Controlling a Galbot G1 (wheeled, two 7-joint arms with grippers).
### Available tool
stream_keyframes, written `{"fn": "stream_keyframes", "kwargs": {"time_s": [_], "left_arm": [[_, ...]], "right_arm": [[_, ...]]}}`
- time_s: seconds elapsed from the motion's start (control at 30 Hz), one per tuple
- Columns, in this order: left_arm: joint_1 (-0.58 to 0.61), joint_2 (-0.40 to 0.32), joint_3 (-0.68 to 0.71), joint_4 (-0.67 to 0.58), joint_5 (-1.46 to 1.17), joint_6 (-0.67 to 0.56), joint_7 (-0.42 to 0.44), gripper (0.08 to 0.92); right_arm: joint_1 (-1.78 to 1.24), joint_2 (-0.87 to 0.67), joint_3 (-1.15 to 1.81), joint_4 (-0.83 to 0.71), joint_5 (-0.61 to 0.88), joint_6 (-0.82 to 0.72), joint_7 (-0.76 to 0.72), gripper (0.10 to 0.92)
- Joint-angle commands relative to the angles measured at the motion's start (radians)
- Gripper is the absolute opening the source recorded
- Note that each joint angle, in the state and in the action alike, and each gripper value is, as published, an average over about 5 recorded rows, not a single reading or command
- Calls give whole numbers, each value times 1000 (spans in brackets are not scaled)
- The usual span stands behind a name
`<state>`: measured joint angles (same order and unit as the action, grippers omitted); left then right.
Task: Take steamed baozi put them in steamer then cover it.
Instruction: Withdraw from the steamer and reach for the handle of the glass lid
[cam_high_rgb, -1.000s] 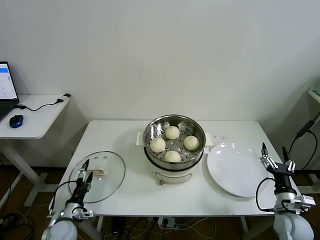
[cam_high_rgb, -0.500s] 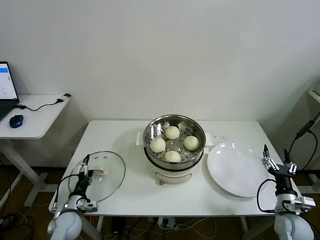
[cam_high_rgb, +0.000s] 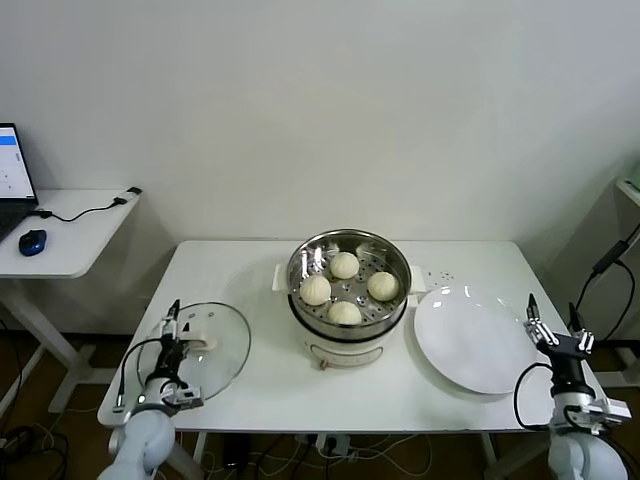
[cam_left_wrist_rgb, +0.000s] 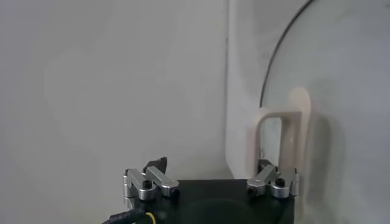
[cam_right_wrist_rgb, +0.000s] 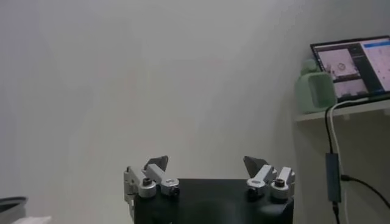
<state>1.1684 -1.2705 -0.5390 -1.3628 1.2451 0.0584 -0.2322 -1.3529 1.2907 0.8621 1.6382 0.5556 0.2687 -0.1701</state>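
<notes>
All 4 steamed baozi (cam_high_rgb: 344, 288) already sit inside the steamer (cam_high_rgb: 348, 262), which stands at the middle of the tabletop (cam_high_rgb: 270, 375) toward its far edge. The white plate (cam_high_rgb: 470, 338) near the right edge holds nothing. That leaves only the covering step, judging by how things lie.

The cover (cam_high_rgb: 199, 351) lies flat near the left front corner of the tabletop, well apart from the steamer, its white handle (cam_high_rgb: 199, 343) pointing up. Over the last second the left gripper (cam_high_rgb: 171, 325) has crept from the front-left rim of the cover inward toward that handle, and now hangs just beside it. In the left wrist view the handle (cam_left_wrist_rgb: 284, 137) stands just ahead of the gripper and off to one side of its centre, so the fingers do not straddle it yet. Its fingers are apart, with nothing between them.

The right gripper (cam_high_rgb: 553, 325) waits off the right edge of the tabletop beyond the plate, fingers spread and empty; it has sunk slightly and seems parked.

The left arm looks set on lifting the cover next, after centring on the handle.
</notes>
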Motion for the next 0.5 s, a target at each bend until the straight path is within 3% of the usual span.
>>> {"fn": "stream_keyframes", "kwargs": {"time_s": [0.03,0.17,0.5], "left_arm": [[-31,-9,6,52,-50,8,-20,815],[-20,-14,8,51,-60,15,-23,759],[46,-36,-9,-74,-124,131,-8,456]], "right_arm": [[-2,0,2,-1,2,3,-1,823],[-1,3,1,1,1,3,-1,823],[0,3,-4,3,0,4,-4,823]]}}
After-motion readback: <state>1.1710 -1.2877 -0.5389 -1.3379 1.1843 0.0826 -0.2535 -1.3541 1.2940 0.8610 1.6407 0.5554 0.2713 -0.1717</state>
